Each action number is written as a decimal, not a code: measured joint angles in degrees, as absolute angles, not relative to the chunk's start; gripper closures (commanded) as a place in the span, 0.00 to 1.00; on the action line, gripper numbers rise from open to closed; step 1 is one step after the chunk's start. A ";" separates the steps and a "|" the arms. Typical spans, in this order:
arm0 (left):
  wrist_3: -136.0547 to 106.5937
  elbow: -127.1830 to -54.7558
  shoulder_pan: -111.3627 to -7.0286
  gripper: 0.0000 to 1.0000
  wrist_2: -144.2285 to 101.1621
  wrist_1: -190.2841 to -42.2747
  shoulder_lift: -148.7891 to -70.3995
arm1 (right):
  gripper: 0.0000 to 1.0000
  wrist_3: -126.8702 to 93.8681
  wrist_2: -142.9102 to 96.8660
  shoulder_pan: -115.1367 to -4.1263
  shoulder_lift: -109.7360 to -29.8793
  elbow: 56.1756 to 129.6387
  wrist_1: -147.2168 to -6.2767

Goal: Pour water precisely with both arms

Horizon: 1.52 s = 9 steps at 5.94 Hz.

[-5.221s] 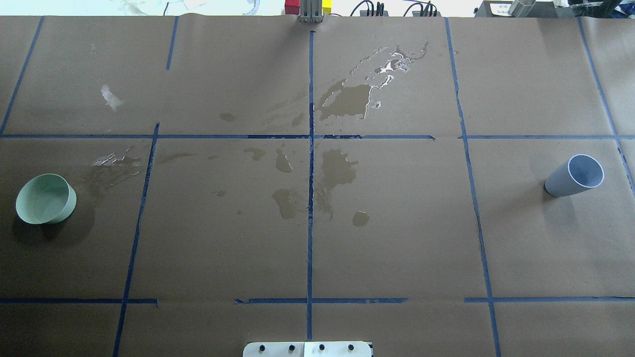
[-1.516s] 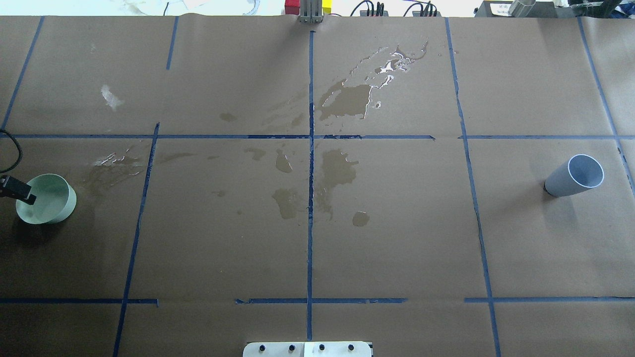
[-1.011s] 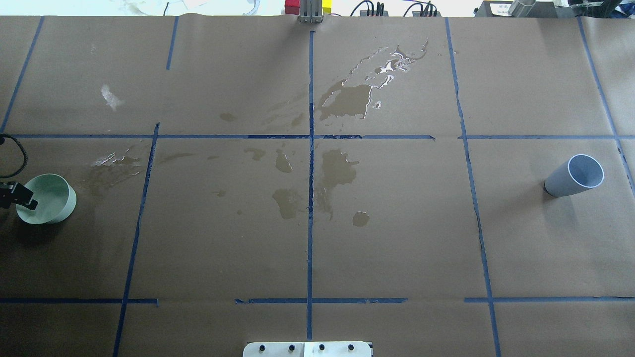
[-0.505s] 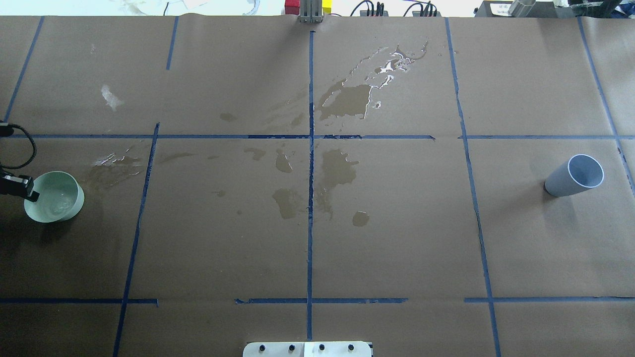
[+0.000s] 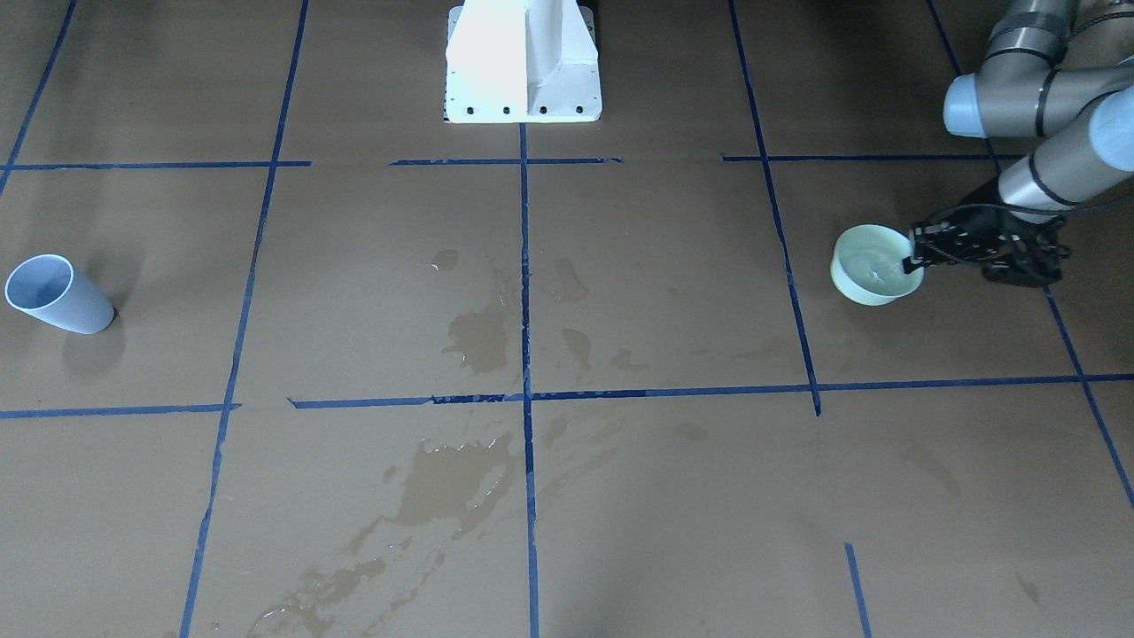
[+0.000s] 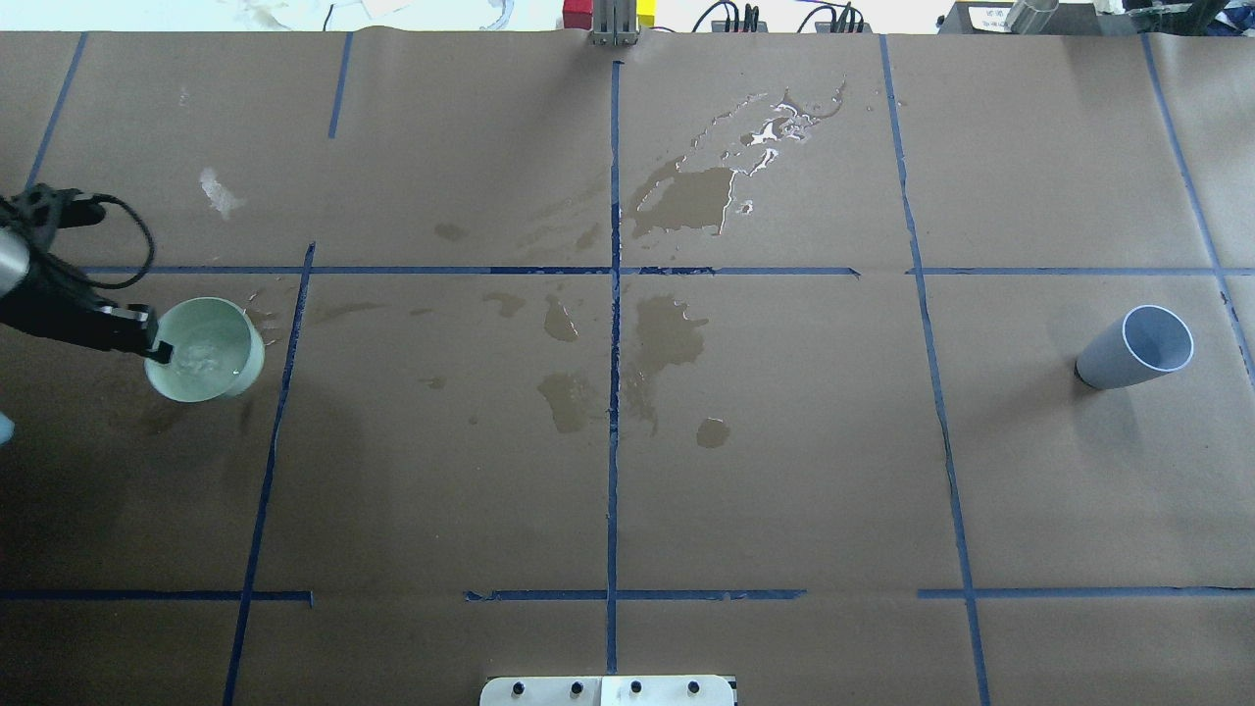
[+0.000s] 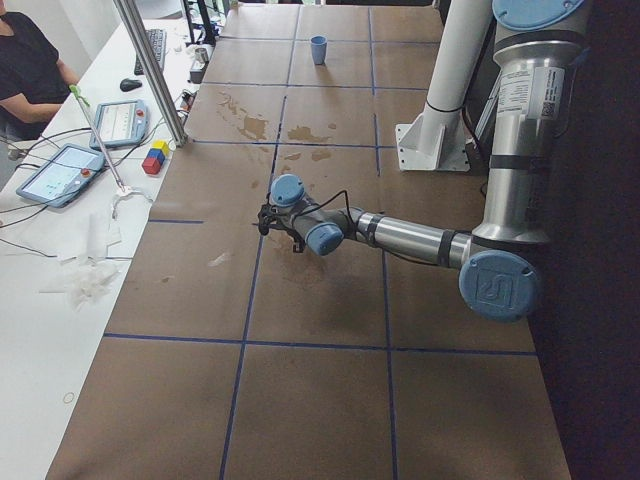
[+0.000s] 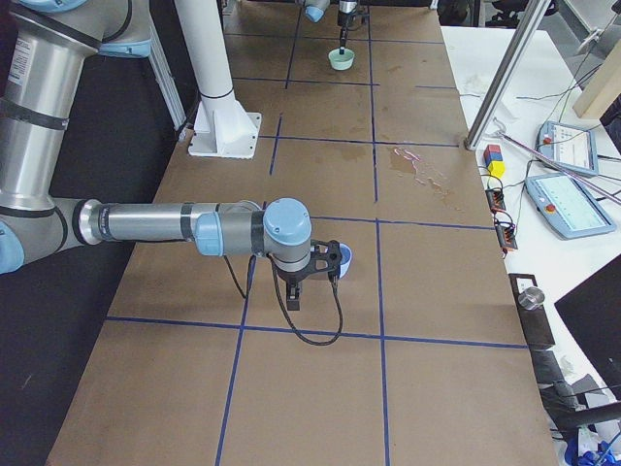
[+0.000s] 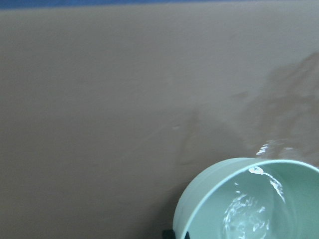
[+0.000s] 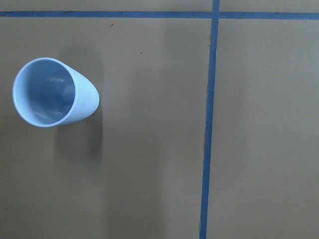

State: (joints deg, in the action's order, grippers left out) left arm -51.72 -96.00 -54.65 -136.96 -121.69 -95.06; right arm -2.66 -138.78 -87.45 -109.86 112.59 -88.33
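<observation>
Left tool [image 6: 157, 348] pinches green cup [image 6: 251, 361] rim — arm stretched low.

Clear rippled water [image 9: 246, 216] in mint cup [image 9: 192, 199]

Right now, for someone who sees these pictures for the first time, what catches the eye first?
First, the left gripper pinching the rim of a mint-green cup on the robot's left side, with water glinting inside. Next, the wet patches in the middle of the brown paper, and a blue cup standing on the robot's far right.
</observation>
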 measured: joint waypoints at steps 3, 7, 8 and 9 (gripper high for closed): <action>-66.87 -96.25 -41.64 1.00 -132.43 -118.29 -109.36 | 0.00 -2.85 -139.12 -87.45 -109.86 112.59 -88.26; -71.15 -87.06 -34.21 1.00 -121.75 -105.62 -129.10 | 0.00 -3.24 -142.13 -87.45 -109.71 112.63 -87.75; -71.68 -85.19 -33.68 1.00 -120.33 -105.65 -130.89 | 0.00 -3.33 -142.26 -87.45 -109.71 112.61 -86.62; -71.92 -83.96 -32.89 0.99 -119.09 -105.73 -131.98 | 0.00 -3.42 -142.31 -87.45 -109.75 112.59 -85.71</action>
State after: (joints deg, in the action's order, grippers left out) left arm -71.92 -83.96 -32.89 -119.09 -105.73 -131.98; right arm -3.42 -142.31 -87.45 -109.75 112.59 -85.71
